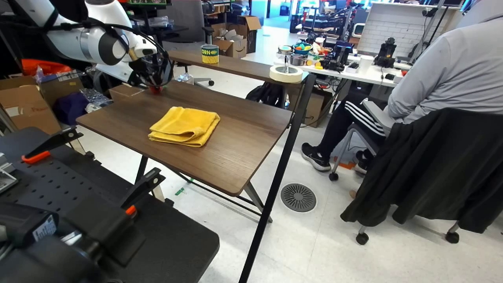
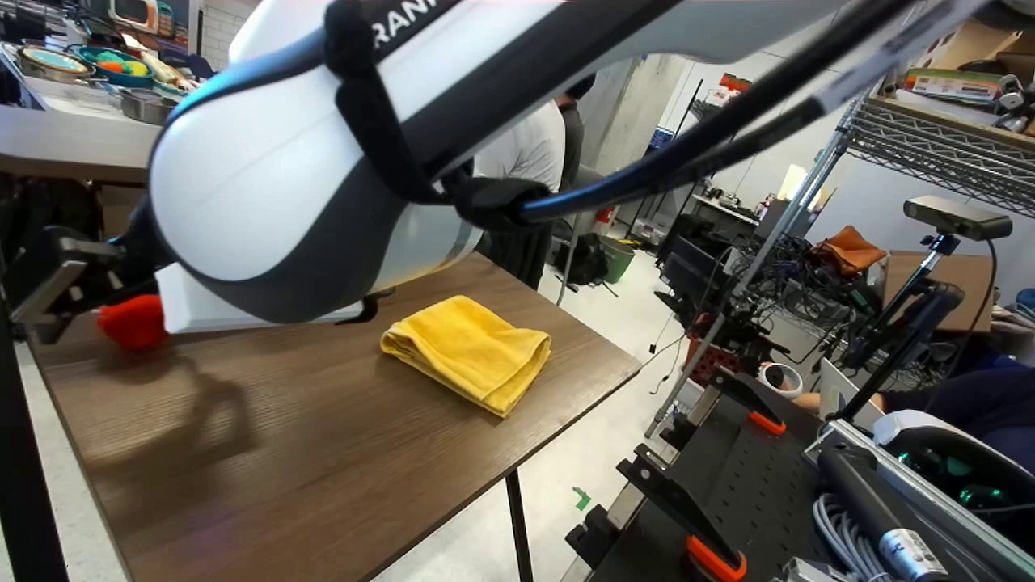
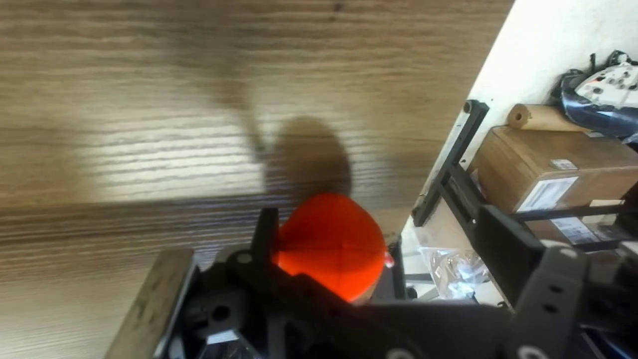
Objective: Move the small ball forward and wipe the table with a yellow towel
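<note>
A yellow towel [image 1: 184, 126] [image 2: 469, 356] lies folded on the brown table [image 1: 243, 157] [image 2: 348, 461] in both exterior views, well away from my gripper [image 3: 384, 227]. The jaws stand wide apart low over the table's end, and the gripper is open. Between them a small red roundish object [image 3: 331, 239] [image 2: 133, 322] sits close beside the left finger [image 3: 266, 227]; whether they touch I cannot tell. A wide gap separates it from the right finger [image 3: 503, 232]. The red object looks to be the small ball.
Along the table's far side runs a raised brown ledge [image 1: 243, 68] with a corn can [image 1: 210, 54] and a tape roll [image 1: 286, 74]. A slanting black post [image 1: 281, 173] rises at one corner. A dark cart [image 1: 177, 243] with clamps borders the near side. Someone [image 1: 452, 70] sits nearby.
</note>
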